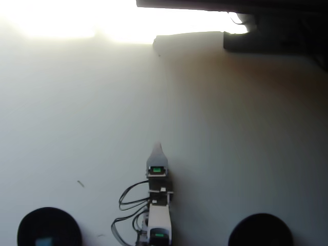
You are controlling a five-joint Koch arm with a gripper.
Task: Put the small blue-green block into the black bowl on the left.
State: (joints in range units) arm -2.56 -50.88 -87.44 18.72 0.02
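Overhead view: block sits in the left black bowl, near-left of my gripper; jaw opening unreadable.

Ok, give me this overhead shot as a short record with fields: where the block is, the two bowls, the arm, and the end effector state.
block: small blue-green block lies inside the black bowl at lower left, cut by the frame's bottom edge
left bowl: black bowl, holds the block
right bowl: second black bowl at lower right, looks empty
arm: bottom centre, pointing up the frame, between the bowls
end effector: over bare table, only one tip visible, state unclear, holds nothing visible
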